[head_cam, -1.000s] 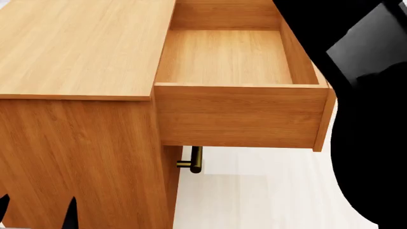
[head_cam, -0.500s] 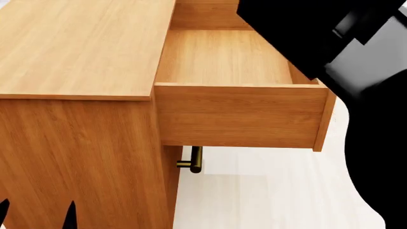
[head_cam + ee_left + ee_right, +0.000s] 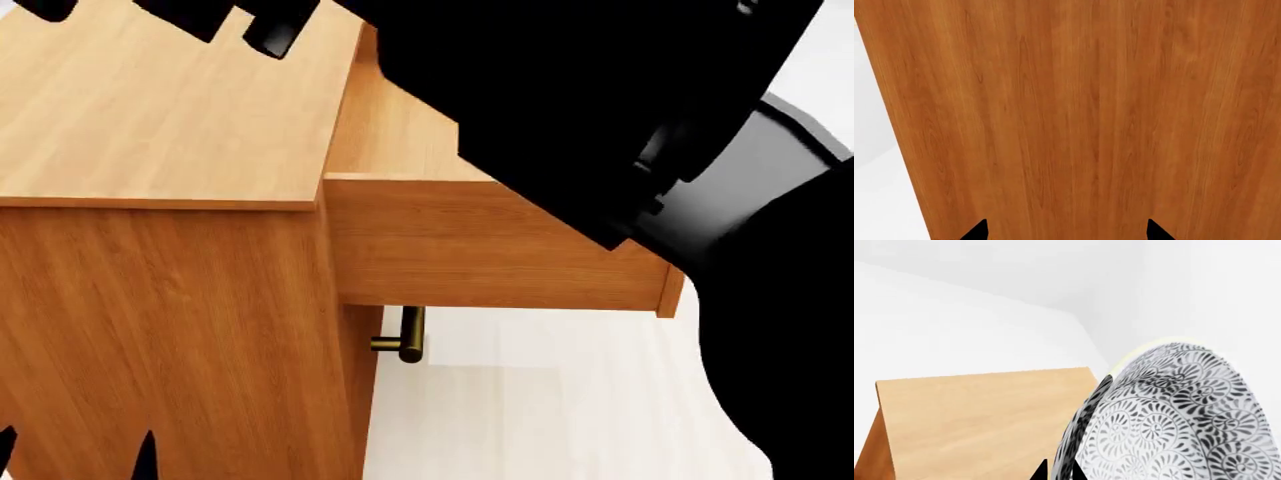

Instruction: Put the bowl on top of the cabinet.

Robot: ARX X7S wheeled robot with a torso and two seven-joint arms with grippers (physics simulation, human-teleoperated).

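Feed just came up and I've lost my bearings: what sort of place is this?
Probably a bare simulated room: plain white walls, pale floor, and one wooden cabinet with its drawer open. The right gripper holds the bowl.

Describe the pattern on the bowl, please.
The bowl is white with dense dark swirling floral motifs and a pale rim; the right wrist view shows it best.

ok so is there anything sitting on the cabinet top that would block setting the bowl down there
Nothing visible does. The bowl is held in the right gripper, and the part of the cabinet top that shows is bare wood in both views. The right arm hides part of the open drawer, which lies beside the top.
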